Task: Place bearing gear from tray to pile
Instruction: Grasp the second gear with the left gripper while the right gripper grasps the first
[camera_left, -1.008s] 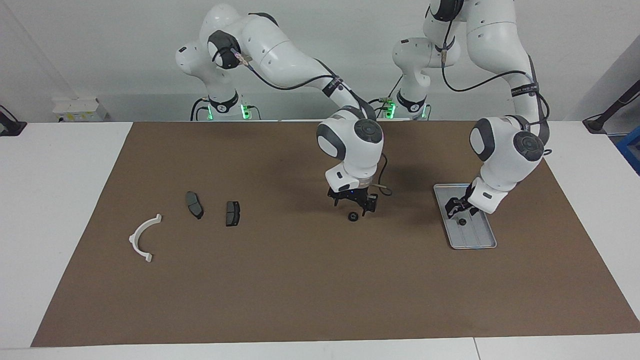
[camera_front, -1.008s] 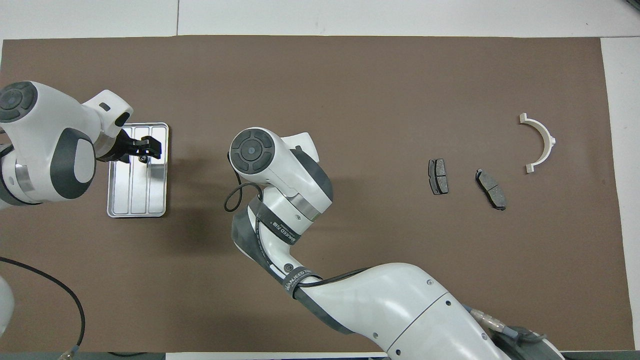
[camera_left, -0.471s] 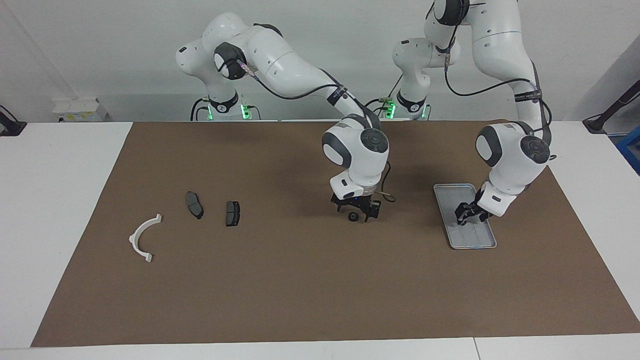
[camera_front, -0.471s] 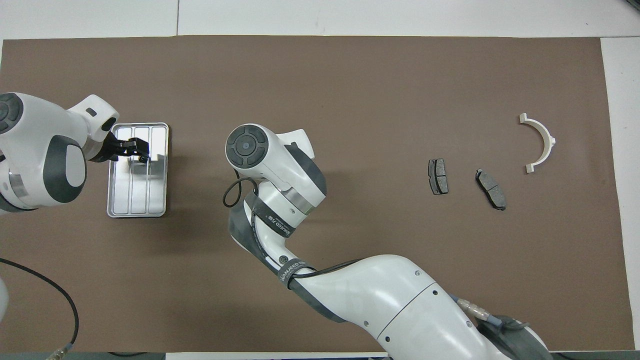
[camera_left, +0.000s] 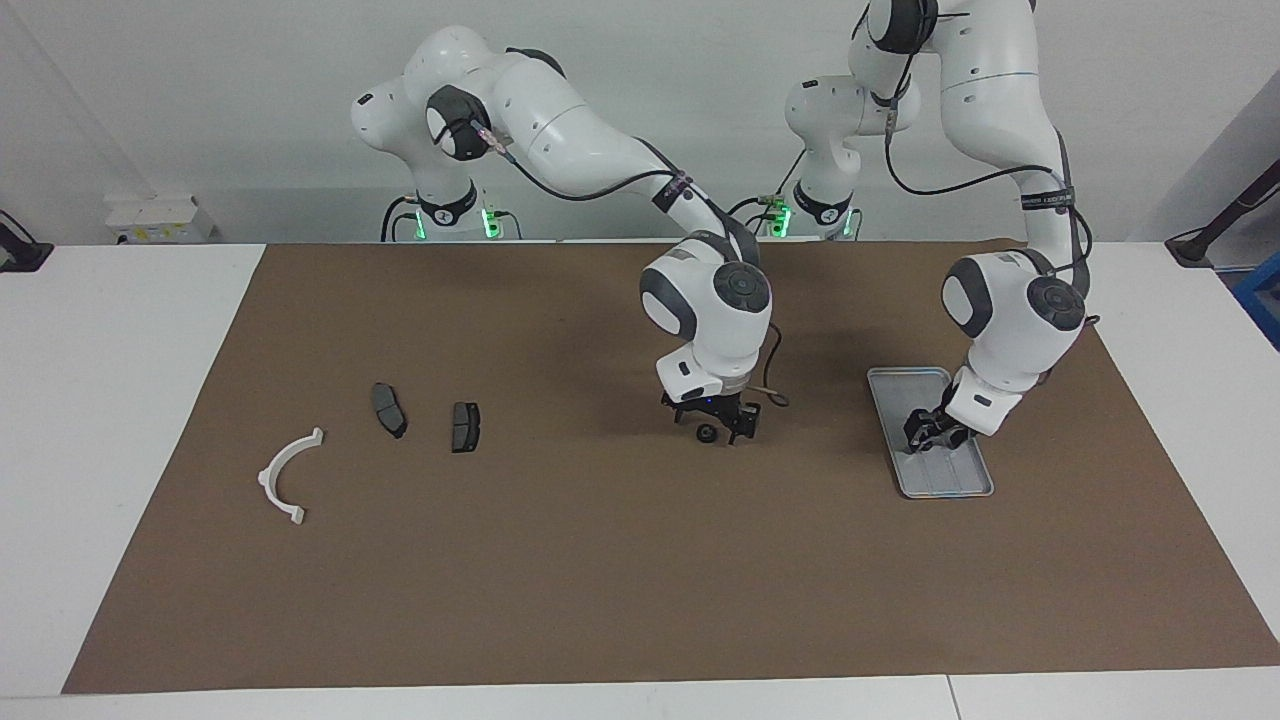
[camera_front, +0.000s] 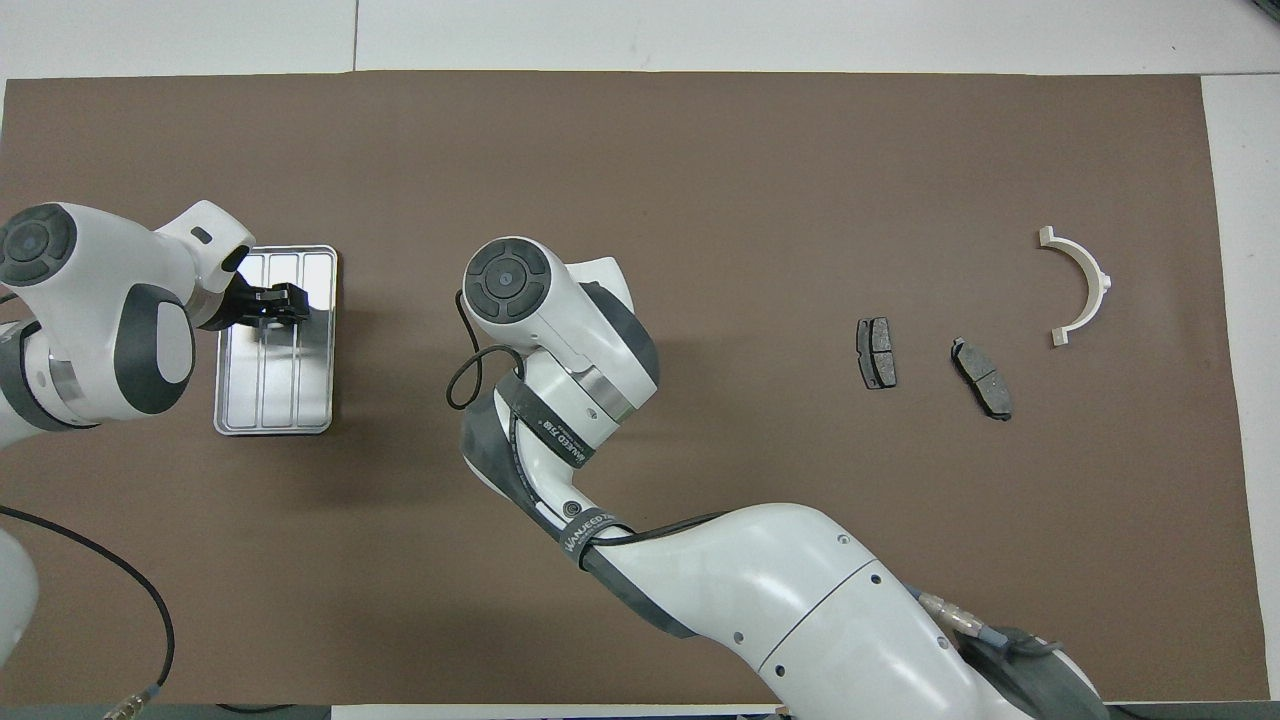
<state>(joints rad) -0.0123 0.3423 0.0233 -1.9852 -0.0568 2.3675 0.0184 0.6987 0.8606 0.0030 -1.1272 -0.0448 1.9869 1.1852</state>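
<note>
Bare mat (camera_left: 600, 560) between tray (camera_left: 905, 378) and pile (camera_left: 390, 410) — right claw (camera_left: 712, 428) midway

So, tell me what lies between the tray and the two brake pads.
In the facing view, a small black gear on the mat under the right gripper; otherwise bare mat between the tray and brake pads.

Both arms bent down, wrists low over the surface.

The left end effector (camera_left: 930, 436) points steeply down, its fingers partly drawn together. The right end effector (camera_left: 715, 428) hangs at the middle, fingers spread wide apart, wrist nearly vertical.
</note>
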